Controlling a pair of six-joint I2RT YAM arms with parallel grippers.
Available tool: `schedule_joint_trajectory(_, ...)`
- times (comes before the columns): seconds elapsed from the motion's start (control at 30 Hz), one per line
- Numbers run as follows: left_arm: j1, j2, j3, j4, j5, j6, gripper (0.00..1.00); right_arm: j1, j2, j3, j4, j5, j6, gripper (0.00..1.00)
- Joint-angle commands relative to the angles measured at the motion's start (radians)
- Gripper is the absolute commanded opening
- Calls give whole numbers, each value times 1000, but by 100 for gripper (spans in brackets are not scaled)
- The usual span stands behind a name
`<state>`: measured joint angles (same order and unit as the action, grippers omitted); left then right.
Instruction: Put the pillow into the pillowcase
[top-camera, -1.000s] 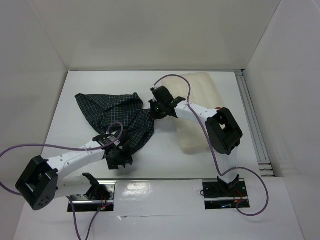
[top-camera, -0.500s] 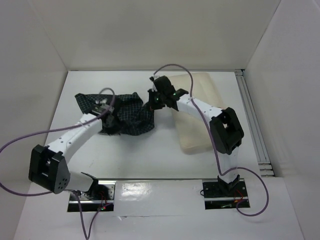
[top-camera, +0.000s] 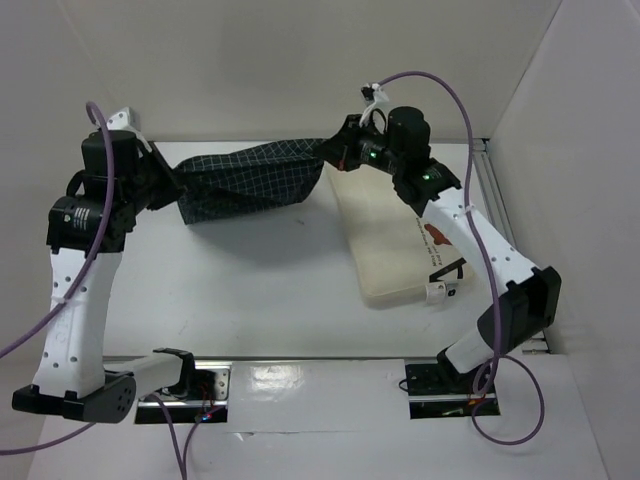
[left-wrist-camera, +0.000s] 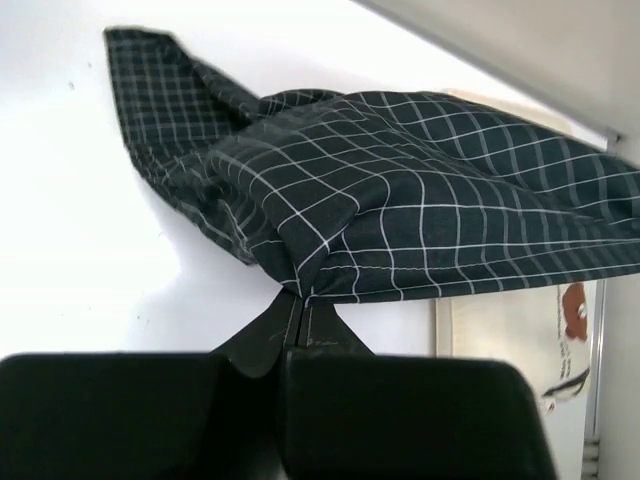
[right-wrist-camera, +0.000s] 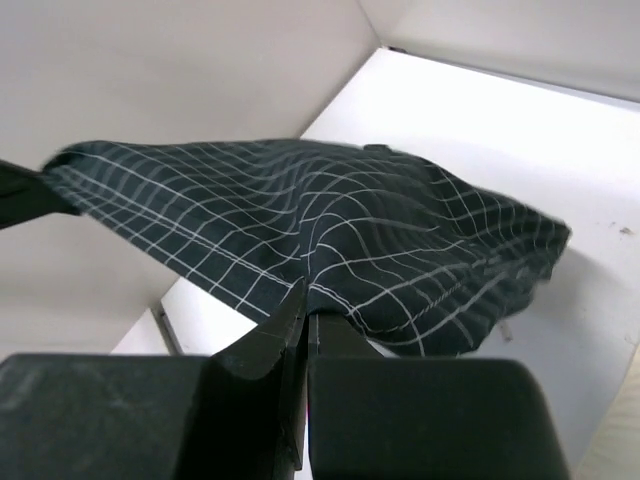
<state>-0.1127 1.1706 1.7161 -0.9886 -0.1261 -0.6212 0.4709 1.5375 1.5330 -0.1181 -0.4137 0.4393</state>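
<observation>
Both arms are up, with the pillowcase (top-camera: 255, 182) strung between them over the back half of the table (top-camera: 250, 300). The cloth sags in the middle and throws a shadow on the surface under it.

Left gripper (top-camera: 172, 186) is clamped on the case's left end. In the left wrist view the jaws are pressed together at the tips (left-wrist-camera: 300, 300) with a fold of the checked cloth (left-wrist-camera: 420, 200) pinched in them, and the rest bunches and hangs beyond.

Right gripper (top-camera: 335, 158) is clamped on the right end. The right wrist view shows the same: fingers closed at (right-wrist-camera: 305, 300) on an edge of the case (right-wrist-camera: 320, 230), fabric pulled fairly taut away towards the other arm.

Can't tell from any view where the case's opening is.

The pillow (top-camera: 385, 250) lies flat on the right side of the table under the right arm, long axis running front to back, far end near the back wall just beside the case's right end. Bear print (top-camera: 432, 235) faces up, partly covered by the forearm. The pillow is entirely outside the case. The left wrist camera catches a strip of it (left-wrist-camera: 510, 330) below the cloth.
</observation>
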Motion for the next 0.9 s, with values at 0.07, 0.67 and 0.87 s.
schedule_joint_trajectory(0.07, 38, -29, 68, -79, -38, 52, 0, -54, -89, -30, -55, -14, -51, 0)
schedule_joint_trajectory(0.67, 67, 231, 763, -1, -136, 34, 0, 303, -295, -22, -302, 71, -143, 0)
schedule_joint_trajectory(0.87, -16, 407, 654, 177, -73, 3, 0, 354, -485, -242, -412, 424, -32, 0)
